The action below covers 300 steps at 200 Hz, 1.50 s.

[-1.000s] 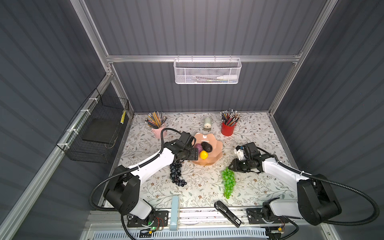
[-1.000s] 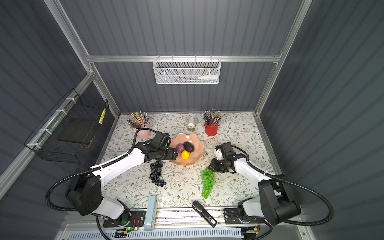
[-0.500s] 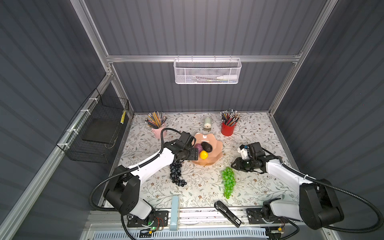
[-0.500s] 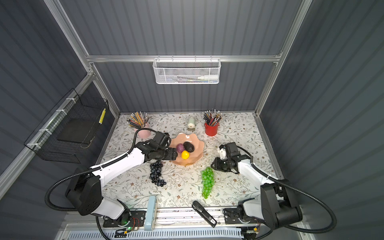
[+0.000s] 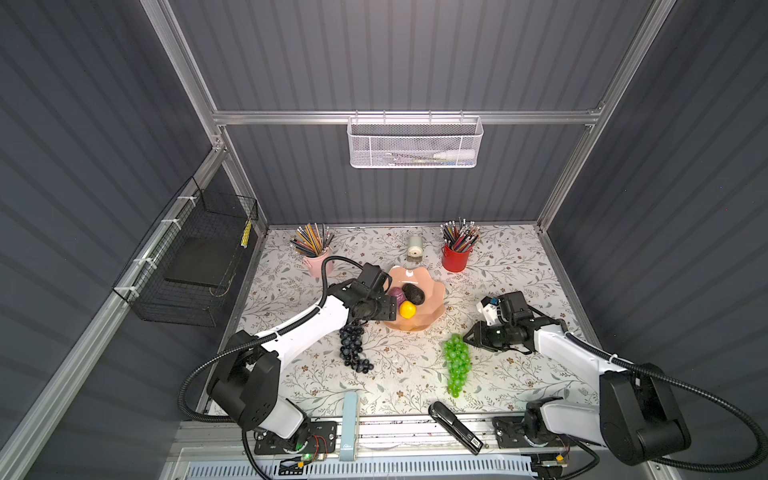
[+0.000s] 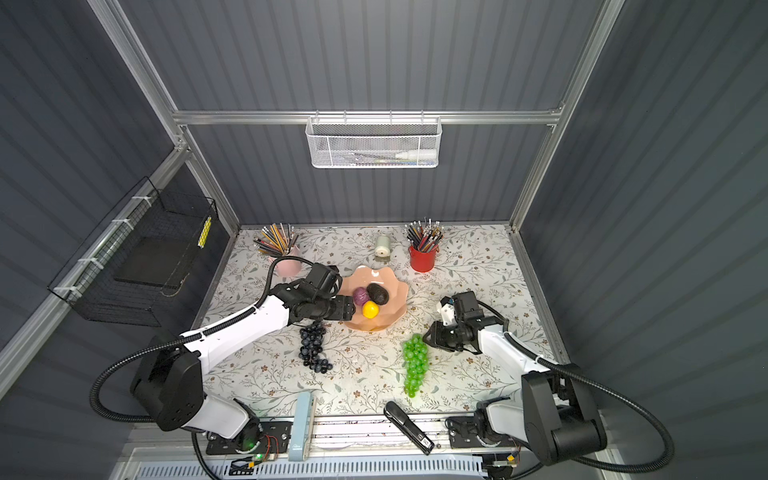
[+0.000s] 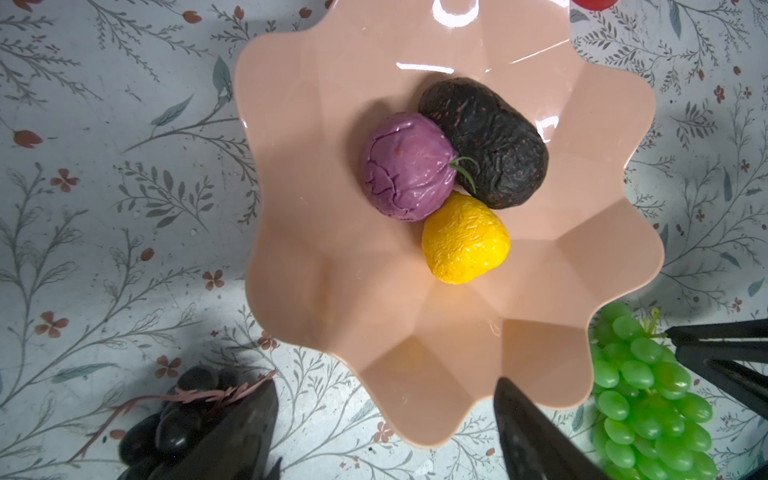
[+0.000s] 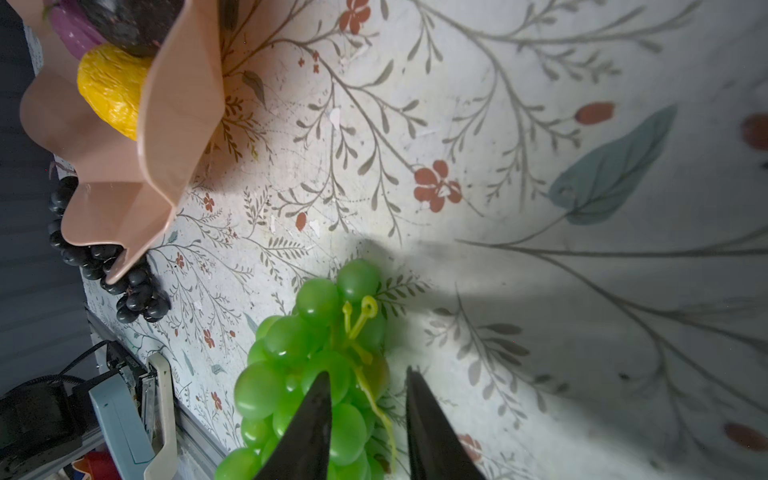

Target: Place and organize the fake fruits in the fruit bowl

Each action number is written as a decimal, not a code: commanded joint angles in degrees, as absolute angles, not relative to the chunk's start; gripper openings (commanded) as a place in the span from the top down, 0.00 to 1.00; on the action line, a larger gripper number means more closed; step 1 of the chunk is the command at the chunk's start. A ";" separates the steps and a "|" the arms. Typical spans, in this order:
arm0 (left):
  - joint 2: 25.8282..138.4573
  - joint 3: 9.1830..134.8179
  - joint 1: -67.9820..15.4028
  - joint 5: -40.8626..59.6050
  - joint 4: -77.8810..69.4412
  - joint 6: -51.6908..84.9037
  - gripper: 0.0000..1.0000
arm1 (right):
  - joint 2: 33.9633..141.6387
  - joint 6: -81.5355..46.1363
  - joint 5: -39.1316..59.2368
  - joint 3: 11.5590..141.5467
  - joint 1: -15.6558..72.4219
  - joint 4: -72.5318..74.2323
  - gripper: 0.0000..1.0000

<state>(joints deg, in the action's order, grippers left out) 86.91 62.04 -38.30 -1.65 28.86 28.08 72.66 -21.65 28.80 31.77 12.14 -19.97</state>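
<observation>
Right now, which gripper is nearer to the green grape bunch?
Right. The right gripper sits at the green grape bunch, stem between its jaws; the left gripper hovers over the fruit bowl, farther away.

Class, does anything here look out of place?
Yes. The dark grapes and green grapes lie on the table, outside the bowl, where fruit belongs.
</observation>
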 commanded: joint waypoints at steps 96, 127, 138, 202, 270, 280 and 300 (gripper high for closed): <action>87.36 64.00 -38.23 -1.06 30.23 27.44 0.18 | 72.88 -24.77 37.33 29.71 12.13 -14.78 0.70; 87.36 63.72 -38.23 -0.92 29.87 27.61 0.18 | 72.77 -24.48 37.44 29.95 12.13 -15.03 0.70; 87.29 63.82 -38.23 -0.88 29.89 27.60 0.18 | 72.86 -24.36 37.74 30.45 12.03 -15.27 0.71; 87.78 63.98 -38.23 -0.79 29.80 27.53 0.18 | 71.54 -23.36 38.83 31.34 11.96 -18.01 0.73; 87.72 64.25 -38.23 -0.79 29.89 27.50 0.18 | 71.30 -24.26 41.50 30.85 10.52 -17.19 0.77; 87.80 64.33 -38.21 -0.79 29.97 27.44 0.18 | 71.45 -24.17 41.79 30.76 10.01 -17.76 0.77; 87.80 64.27 -38.23 -0.71 29.83 27.51 0.18 | 71.69 -24.30 41.86 30.26 9.67 -18.62 0.76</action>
<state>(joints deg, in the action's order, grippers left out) 86.94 62.74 -38.30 -1.43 28.84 28.08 72.14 -24.23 40.25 30.57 10.31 -16.49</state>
